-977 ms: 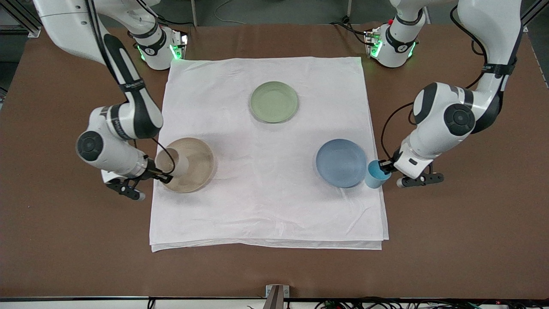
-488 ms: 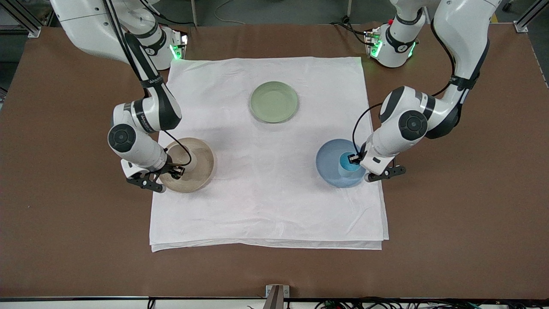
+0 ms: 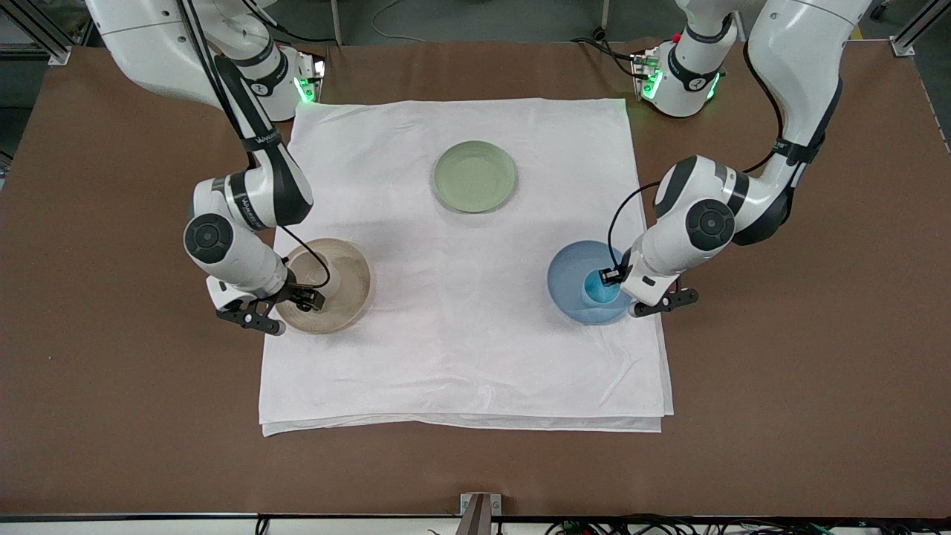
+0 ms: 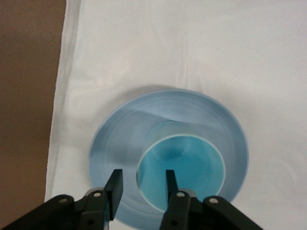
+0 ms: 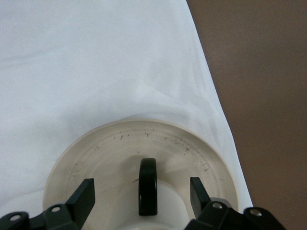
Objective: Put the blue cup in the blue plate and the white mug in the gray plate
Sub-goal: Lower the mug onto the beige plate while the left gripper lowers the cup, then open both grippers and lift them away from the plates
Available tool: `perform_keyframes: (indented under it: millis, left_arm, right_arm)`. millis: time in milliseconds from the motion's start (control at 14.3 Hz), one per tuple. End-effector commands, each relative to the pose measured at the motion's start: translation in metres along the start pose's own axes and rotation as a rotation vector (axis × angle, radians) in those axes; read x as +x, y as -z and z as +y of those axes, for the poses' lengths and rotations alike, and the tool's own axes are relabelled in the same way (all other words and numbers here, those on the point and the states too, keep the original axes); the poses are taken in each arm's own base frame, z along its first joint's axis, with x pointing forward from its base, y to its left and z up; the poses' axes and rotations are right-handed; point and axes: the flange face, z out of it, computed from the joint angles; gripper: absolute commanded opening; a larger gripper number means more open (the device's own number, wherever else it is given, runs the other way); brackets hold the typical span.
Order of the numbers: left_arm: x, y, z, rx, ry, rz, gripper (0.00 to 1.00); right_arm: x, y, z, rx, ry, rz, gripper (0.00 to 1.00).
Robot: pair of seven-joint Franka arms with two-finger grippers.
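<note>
**Both cups down on their plates, both claws spread**

Finds the blue cup (image 3: 600, 286) upright on the blue plate (image 3: 568, 279), a little off the plate's middle toward the left arm's end of the table. Puts the left gripper (image 3: 614, 279) low at the cup's rim, over the edge of the plate. Shows, in the left wrist view, its two fingers (image 4: 115, 184) apart and straddling the cup's wall, one outside and one inside the bright blue hollow, with a gap to the wall on each side, so not clamped.

Finds the white mug (image 3: 330, 276) upright on the gray plate (image 3: 355, 297), close to its middle, the dark loop handle (image 5: 147, 187) turned toward the front camera. Puts the right gripper (image 3: 306, 299) low over the part of that plate toward the right arm's end of the table. Shows, in the right wrist view, its fingers (image 5: 86, 194) spread wide, one to each side of the handle and touching neither handle nor mug.

Places both plates on a white cloth (image 3: 461, 357) spread over the brown table (image 3: 111, 409), well apart from each other. Places a pale green plate (image 3: 474, 177) between them and farther from the front camera, on the same cloth, bare.
</note>
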Motion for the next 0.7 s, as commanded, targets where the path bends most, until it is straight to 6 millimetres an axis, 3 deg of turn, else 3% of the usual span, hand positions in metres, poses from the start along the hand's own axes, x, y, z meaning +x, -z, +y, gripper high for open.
perform_keyframes:
  millis: [0, 140, 279, 488, 628]
  left_arm:
    - [0.009, 0.063, 0.007, -0.015, -0.017, 0.071, 1.0]
    - [0.016, 0.115, 0.017, -0.005, -0.057, 0.085, 1.0]
    - [0.031, 0.163, 0.013, 0.053, -0.12, 0.1, 1.0]
    - [0.044, 0.228, 0.0, 0.206, -0.19, 0.189, 1.0]
    - [0.045, 0.268, -0.02, 0.225, -0.177, 0.201, 1.0]
  right_arm:
    - [0.026, 0.088, 0.022, -0.019, 0.084, -0.03, 1.0]
    - [0.047, 0.149, 0.062, -0.032, 0.146, -0.085, 1.0]
    - [0.06, 0.198, 0.123, -0.027, 0.212, -0.122, 1.0]
    - [0.059, 0.266, 0.149, -0.047, 0.226, -0.155, 1.0]
    - [0.058, 0.28, 0.175, -0.058, 0.207, -0.194, 1.0]
